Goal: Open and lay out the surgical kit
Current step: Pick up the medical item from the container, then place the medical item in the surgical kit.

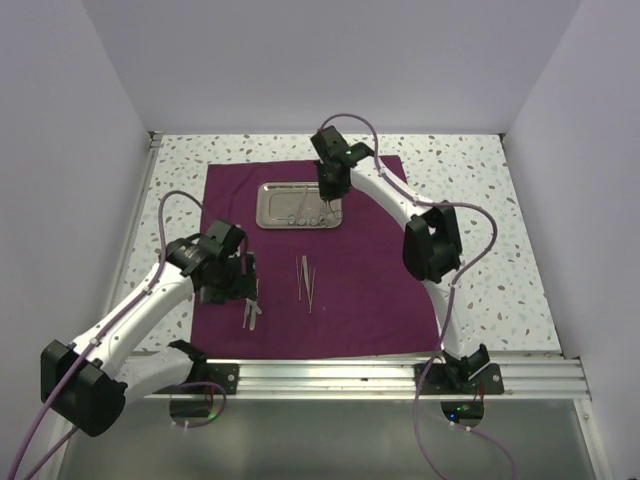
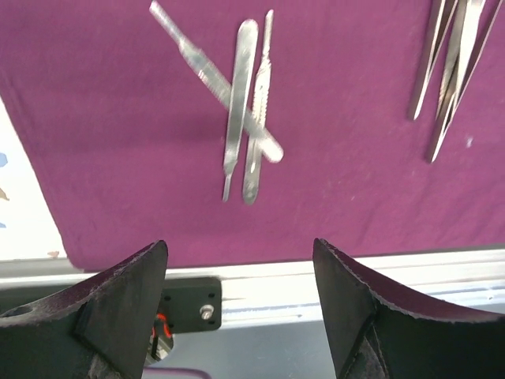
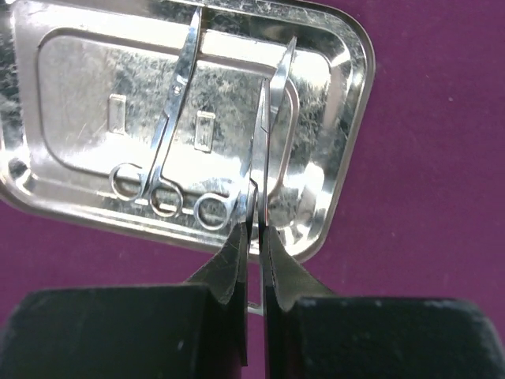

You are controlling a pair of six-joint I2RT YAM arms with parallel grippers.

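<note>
The maroon cloth [image 1: 370, 290] lies spread flat, with the steel tray [image 1: 275, 205] on its far part. My right gripper [image 1: 327, 205] hangs over the tray's right end. In the right wrist view it [image 3: 254, 229] is shut on a thin scissor-handled instrument [image 3: 272, 103] standing edge-on over the tray [image 3: 79, 95]. Another ring-handled forceps [image 3: 175, 103] lies in the tray. Tweezers [image 1: 306, 280] lie mid-cloth. My left gripper [image 1: 250, 300] is open and empty above the cloth's near left. Flat silver handles [image 2: 241, 103] lie crossed beyond its fingers, and the tweezers [image 2: 450, 71] show at upper right.
The aluminium rail [image 1: 400, 375] runs along the near edge just past the cloth's hem, also in the left wrist view [image 2: 331, 276]. Speckled tabletop [image 1: 500, 250] surrounds the cloth. White walls close in the left, back and right.
</note>
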